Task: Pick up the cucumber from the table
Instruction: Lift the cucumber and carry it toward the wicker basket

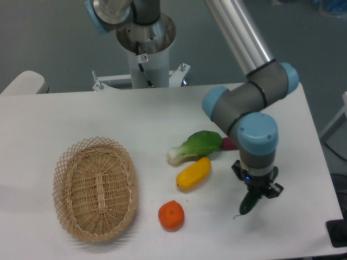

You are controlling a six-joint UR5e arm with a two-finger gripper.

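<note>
Cucumber: slim, dark green, glossy vegetable (249, 202), hanging tip-down from the gripper, its thin stem end pointing toward the near edge of the table; whether that tip touches the tabletop cannot be told.
Gripper: black two-finger gripper (255, 190) under the blue-capped grey wrist of the arm, fingers clamped on the upper part of the cucumber.
Table: large white flat tabletop with rounded corners (81, 114); the cucumber sits over its right part, near the front edge, with a strip of bare white between it and the right edge.
Yellow vegetable: stubby, smooth yellow piece (193, 173), left of the cucumber, apart from it with bare tabletop between.
Bok choy: light-green leafy vegetable with a white stem (195, 146), left of and beyond the cucumber, just behind the yellow vegetable.
Orange fruit: small round orange piece (171, 215), well left of the cucumber, near the front edge.
Basket: oval woven wicker basket (95, 187), far left of the cucumber.
Room: open white surface lies directly left of the cucumber.
</note>
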